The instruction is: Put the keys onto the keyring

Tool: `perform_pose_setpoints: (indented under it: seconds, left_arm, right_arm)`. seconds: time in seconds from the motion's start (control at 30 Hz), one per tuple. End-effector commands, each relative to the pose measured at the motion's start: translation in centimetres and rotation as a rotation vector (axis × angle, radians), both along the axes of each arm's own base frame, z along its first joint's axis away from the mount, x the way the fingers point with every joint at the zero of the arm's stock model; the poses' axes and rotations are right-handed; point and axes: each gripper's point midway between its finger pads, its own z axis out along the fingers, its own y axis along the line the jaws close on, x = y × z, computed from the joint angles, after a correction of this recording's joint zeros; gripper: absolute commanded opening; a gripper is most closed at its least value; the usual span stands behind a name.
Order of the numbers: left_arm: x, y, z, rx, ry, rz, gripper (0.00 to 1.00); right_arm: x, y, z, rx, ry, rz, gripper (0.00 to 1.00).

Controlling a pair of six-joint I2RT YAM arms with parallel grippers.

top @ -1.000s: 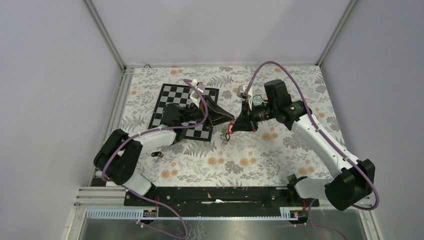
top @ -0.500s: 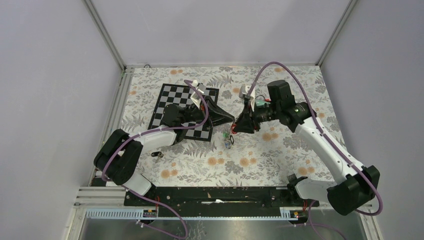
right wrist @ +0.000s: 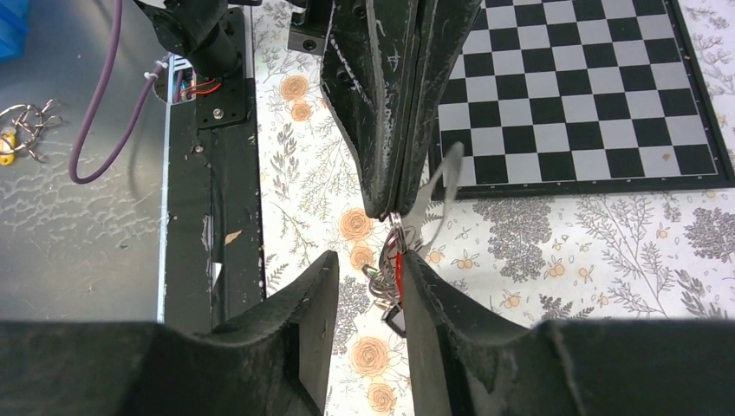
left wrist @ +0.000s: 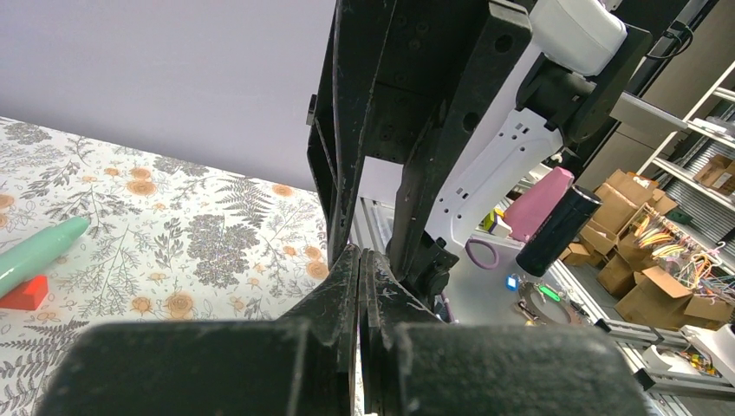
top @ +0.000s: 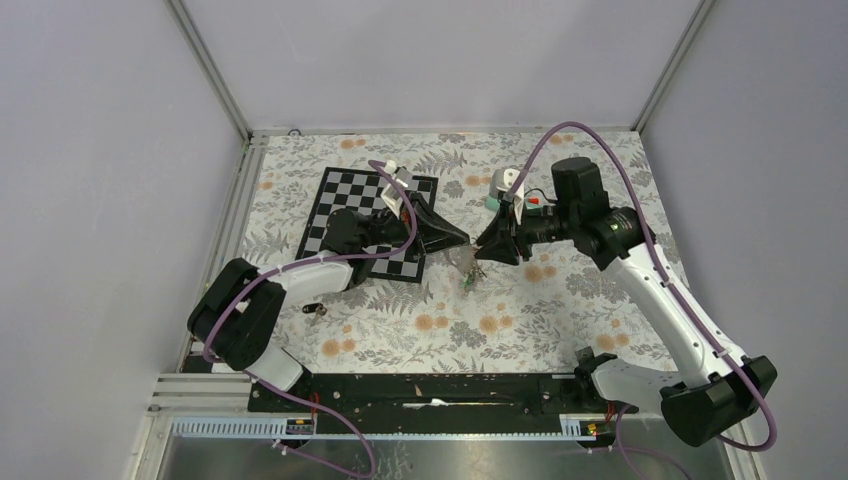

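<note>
My left gripper (top: 463,240) is shut, its tips (right wrist: 387,208) pinching the thin grey keyring (right wrist: 438,186) above the flowered table. A bunch of keys (right wrist: 390,282) with red, green and black tags hangs from the ring just below those tips (top: 468,277). My right gripper (top: 481,250) faces the left one, tip to tip. Its jaws (right wrist: 371,277) stand open on either side of the hanging keys, which lie close against the right-hand finger (right wrist: 425,286). In the left wrist view the left gripper's jaws (left wrist: 360,260) are pressed together and the ring is hidden.
A teal tube (top: 495,203) with a red block beside it lies behind the right gripper; the tube (left wrist: 39,251) also shows in the left wrist view. A checkered board (top: 340,200) lies under the left arm. One small dark item (top: 315,308) rests on the cloth at the left.
The right gripper has opened and risen a little, letting go of the bunch. The keys now hang from the left gripper, a little lower and further right.
</note>
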Motion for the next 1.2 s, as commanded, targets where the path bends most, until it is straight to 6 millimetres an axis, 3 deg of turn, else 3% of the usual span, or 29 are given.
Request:
perform_pose_setpoints:
  seconds: [0.0,0.67,0.93,1.17]
  left_arm:
    - [-0.7,0.3,1.7,-0.055,-0.075,-0.007,0.00]
    - [-0.9,0.3,1.5,-0.049,-0.073,-0.020,0.00]
    - [-0.9,0.2,1.5,-0.048,-0.071,-0.020,0.00]
    - [-0.4,-0.2,0.7,-0.003,-0.139,-0.012,0.00]
  right_arm:
    - [0.8,0.2,1.9,0.019,-0.065,0.010,0.39]
    - [1.2,0.8,1.4,0.033,-0.045,0.035,0.26]
    - [1.1,0.9,1.7,0.036,-0.045,0.044,0.02]
    - [1.5,-0.2,1.6,-0.060,-0.031,-0.015,0.00]
